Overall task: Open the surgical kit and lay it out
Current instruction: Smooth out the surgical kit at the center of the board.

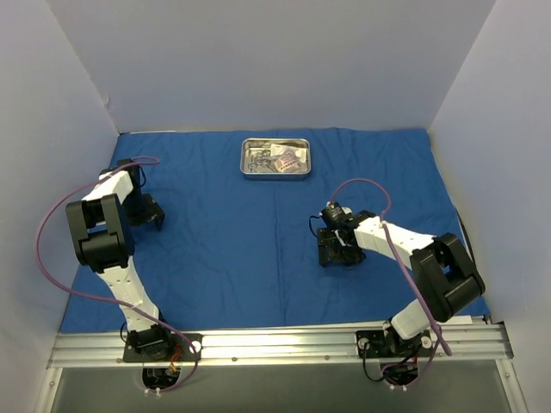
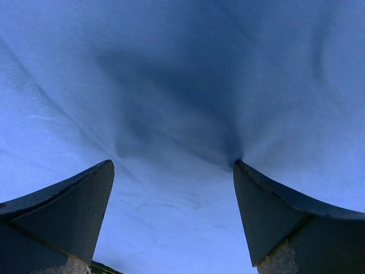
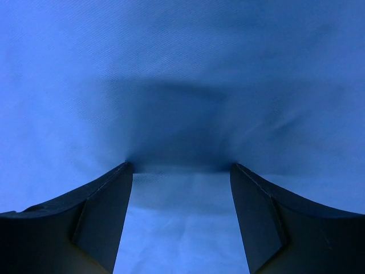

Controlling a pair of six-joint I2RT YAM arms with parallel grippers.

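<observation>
The large blue cloth wrap [image 1: 250, 258] lies spread flat over the table. At the back centre a small steel tray [image 1: 244, 160] stands on it, holding silver scissor-like instruments [image 1: 258, 160] and a small clear packet [image 1: 289, 157]. My left gripper [image 1: 153, 215] points down at the cloth's left side. In the left wrist view the left gripper [image 2: 173, 163] is open wide, fingertips [image 2: 102, 171] on the cloth [image 2: 182, 85]. My right gripper [image 1: 337, 251] points down right of centre. The right wrist view shows this gripper [image 3: 181, 166] open, tips touching the cloth [image 3: 182, 68], nothing held.
White walls [image 1: 258, 60] enclose the table at the back and both sides. An aluminium rail [image 1: 284, 342] carrying both arm bases runs along the near edge. The cloth's right edge [image 1: 469, 258] ends near the right wall.
</observation>
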